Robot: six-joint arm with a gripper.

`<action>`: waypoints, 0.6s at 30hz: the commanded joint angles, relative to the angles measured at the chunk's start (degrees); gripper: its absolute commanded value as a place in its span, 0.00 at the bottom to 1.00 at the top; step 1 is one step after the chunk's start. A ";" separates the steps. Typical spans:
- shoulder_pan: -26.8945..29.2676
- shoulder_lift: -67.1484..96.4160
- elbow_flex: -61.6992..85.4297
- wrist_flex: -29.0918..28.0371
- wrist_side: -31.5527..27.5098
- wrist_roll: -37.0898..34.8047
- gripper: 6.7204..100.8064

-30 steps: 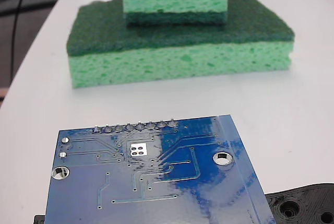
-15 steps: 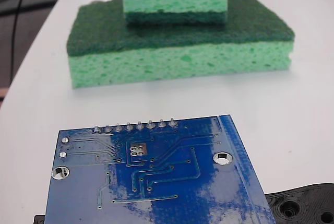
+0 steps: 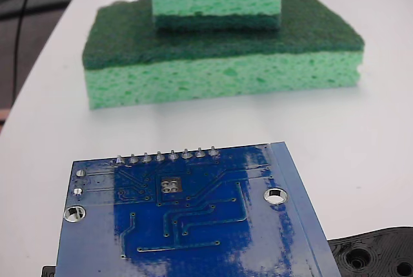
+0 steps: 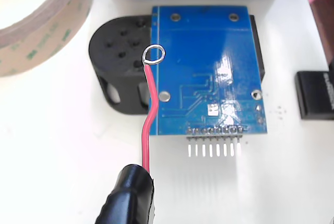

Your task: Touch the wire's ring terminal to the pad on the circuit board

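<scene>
**Ring not yet on the pad**

From the wrist view, the red wire rises out of a black sleeve at the bottom of the picture, and its small silver ring hangs at the left edge of the blue board, half over the black plastic part that the board rests on. The pad, a little pale square, lies lower and to the right on the board, just above the row of pins. Ring and pad are well apart, so the touch has not been made.

In the fixed view the board fills the foreground with the pad showing grey and bare; no wire or ring appears there. Behind it sit two stacked green sponges on the white table.

The gripper's fingers are not visible in either view, only the sleeve, so I cannot say how the gripper is set.

What seems left: carry the ring across the board, rightward and toward the pins in the wrist view, then lower it onto the pad. How high the ring hangs above the board I cannot judge.

A roll of tape lies at upper left.
</scene>
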 commanded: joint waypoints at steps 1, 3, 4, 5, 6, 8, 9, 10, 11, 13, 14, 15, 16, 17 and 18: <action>0.53 -2.29 -1.32 -0.88 -0.70 -0.26 0.99; 0.88 -4.66 -2.37 -1.23 -0.88 -0.70 0.99; 1.14 -5.80 -2.81 -1.58 -1.05 -0.79 0.99; 1.49 -6.68 -3.16 -1.93 -1.32 -0.97 0.99; 1.93 -7.56 -3.34 -2.29 -1.85 -1.23 0.99; 2.99 -8.79 -3.43 -3.34 -2.99 -1.41 0.99; 3.43 -9.23 -3.34 -3.78 -3.34 -1.41 0.99; 3.78 -9.76 -3.34 -4.22 -3.69 -1.49 0.99; 4.13 -10.20 -3.25 -4.66 -3.96 -1.58 0.99; 4.75 -11.07 -3.16 -5.71 -4.75 -1.67 0.99; 5.19 -11.60 -3.08 -6.33 -5.27 -1.67 0.99; 5.62 -12.13 -2.99 -6.94 -5.89 -1.76 0.99; 5.98 -12.74 -2.90 -7.56 -6.42 -1.76 0.99; 6.33 -13.36 -2.81 -8.09 -6.94 -1.85 0.99; 6.59 -13.97 -2.81 -8.61 -7.21 -1.85 0.99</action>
